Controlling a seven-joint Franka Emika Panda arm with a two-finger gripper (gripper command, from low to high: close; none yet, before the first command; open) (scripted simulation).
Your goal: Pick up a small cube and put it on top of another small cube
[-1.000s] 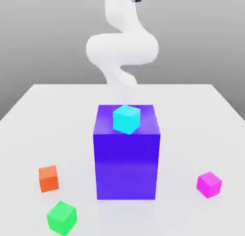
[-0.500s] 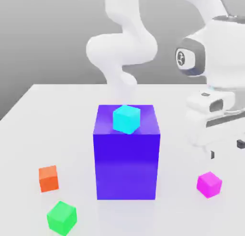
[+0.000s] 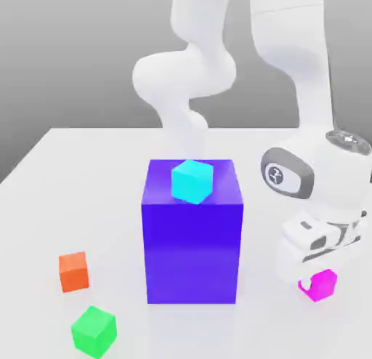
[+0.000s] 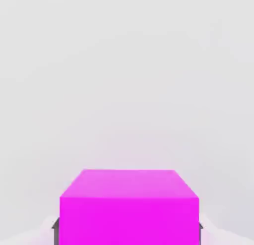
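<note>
The white surface (image 3: 43, 176) was the biggest thing there, wide and flat. A big white arm (image 3: 290, 52) bent down over it, low on the exterior view's right. In the middle stood a tall blue block (image 3: 192, 248), with a light blue cube (image 3: 192, 181) sitting on its top. The gripper (image 3: 314, 276) was down at the surface, clenched on the small pink cube (image 3: 322, 285). In the hand view the pink cube (image 4: 129, 207) sat right between the dark fingers (image 4: 55, 230), one at each side. So the pink cube lay under the hand, not off to a side. An orange cube (image 3: 73, 271) and a green cube (image 3: 94, 331) sat far off on the other side of the block. I think it had to go straight up next, then over to another cube.
</note>
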